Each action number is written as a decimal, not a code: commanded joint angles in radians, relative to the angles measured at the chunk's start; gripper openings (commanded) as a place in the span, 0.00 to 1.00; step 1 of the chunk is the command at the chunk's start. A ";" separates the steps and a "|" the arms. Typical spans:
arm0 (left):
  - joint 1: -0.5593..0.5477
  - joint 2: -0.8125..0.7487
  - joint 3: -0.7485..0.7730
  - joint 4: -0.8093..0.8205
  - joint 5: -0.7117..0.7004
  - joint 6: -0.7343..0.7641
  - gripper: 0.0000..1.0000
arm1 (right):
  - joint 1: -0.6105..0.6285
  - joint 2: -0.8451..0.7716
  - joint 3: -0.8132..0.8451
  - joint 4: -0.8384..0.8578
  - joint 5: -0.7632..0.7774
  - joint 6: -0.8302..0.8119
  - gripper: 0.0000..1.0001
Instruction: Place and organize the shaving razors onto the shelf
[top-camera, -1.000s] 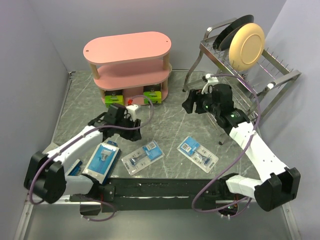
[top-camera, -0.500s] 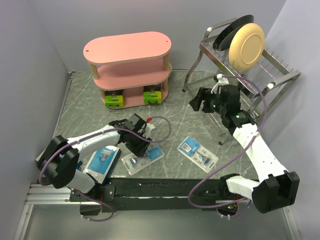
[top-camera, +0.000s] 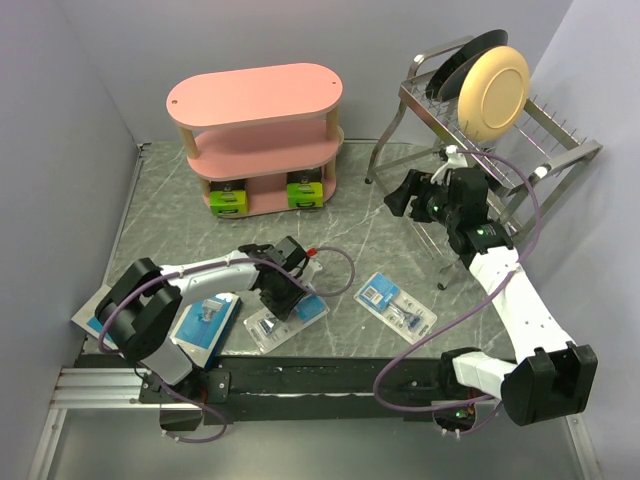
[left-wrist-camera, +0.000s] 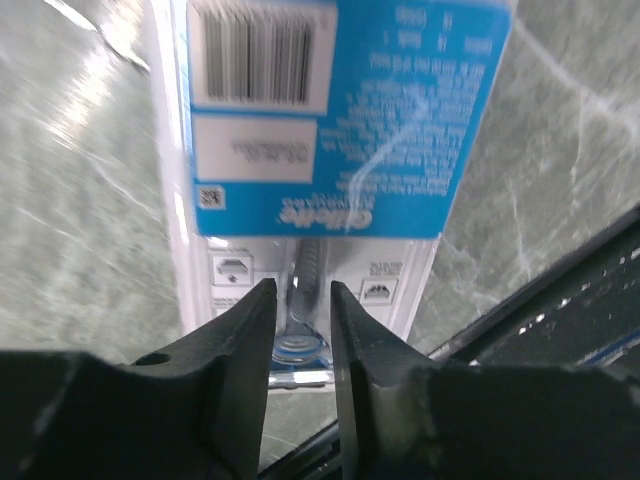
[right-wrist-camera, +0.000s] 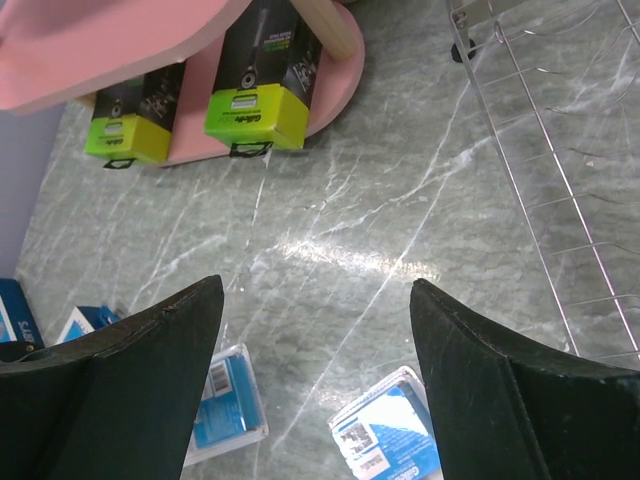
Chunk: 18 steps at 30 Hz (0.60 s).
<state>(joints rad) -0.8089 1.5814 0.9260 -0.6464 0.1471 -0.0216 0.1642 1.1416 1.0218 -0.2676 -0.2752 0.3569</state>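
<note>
Two black boxes (top-camera: 228, 203) on shelf (top-camera: 255, 92), four packs (top-camera: 397, 305) left on table (top-camera: 350, 230). Above blister pack (left-wrist-camera: 320, 110), left end effector (left-wrist-camera: 300, 290) barely parted, holding nothing; right end effector (right-wrist-camera: 315, 287) wide, empty.

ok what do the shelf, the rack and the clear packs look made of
Shelf: probably painted wood or fibreboard, since the boards are matte pink and the posts pale raw wood.
Rack: metal wire, with a shiny silver finish that glints.
Clear packs: glossy see-through plastic over a blue printed card. There are glare streaks and the razor shows through.
</note>
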 joint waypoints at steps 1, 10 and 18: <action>-0.006 0.008 0.057 0.043 -0.029 0.011 0.32 | -0.014 0.003 -0.008 0.057 -0.007 0.025 0.82; 0.048 0.028 0.089 0.064 -0.047 0.011 0.28 | -0.015 0.010 0.001 0.067 -0.007 0.031 0.82; 0.050 0.049 0.089 0.061 -0.034 0.058 0.22 | -0.022 -0.019 -0.035 0.076 0.004 0.034 0.82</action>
<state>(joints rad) -0.7589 1.6146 0.9779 -0.5930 0.1101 -0.0113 0.1562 1.1595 1.0050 -0.2314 -0.2783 0.3851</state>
